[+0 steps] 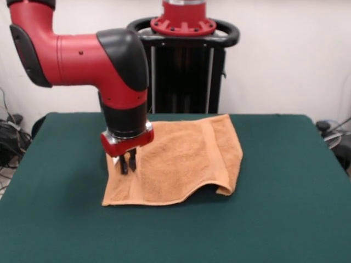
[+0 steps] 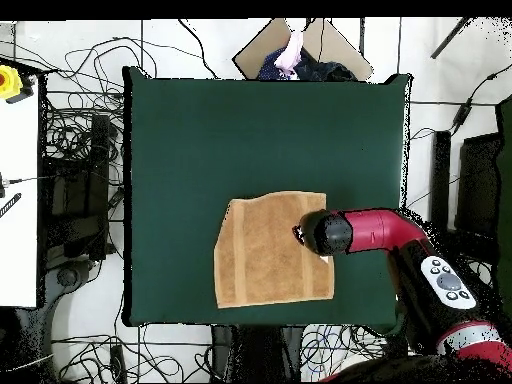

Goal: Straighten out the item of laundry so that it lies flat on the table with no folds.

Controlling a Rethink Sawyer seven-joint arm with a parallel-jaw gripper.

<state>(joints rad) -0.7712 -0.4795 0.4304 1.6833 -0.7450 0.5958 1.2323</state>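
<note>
The orange-tan towel (image 1: 181, 159) lies on the dark green table (image 1: 285, 219), near the side where the pedestal stands. It is mostly spread out. In the front view its near right corner (image 1: 225, 189) curls up in a fold and the near edge is wavy. A woven band runs close to its right edge. My gripper (image 1: 128, 164) points straight down over the towel's left part. Its two black fingers are close together, with the tips at the cloth. In the overhead view the towel (image 2: 265, 255) shows, and my arm's wrist (image 2: 330, 232) covers its right edge and hides the gripper.
The black pedestal (image 1: 184, 71) stands behind the table's far edge. Cables (image 2: 75, 180) lie on the floor around the table. A white bench (image 2: 18, 190) stands at the left of the overhead view. A pile of clothes and a cardboard sheet (image 2: 300, 45) show beyond the table's top edge.
</note>
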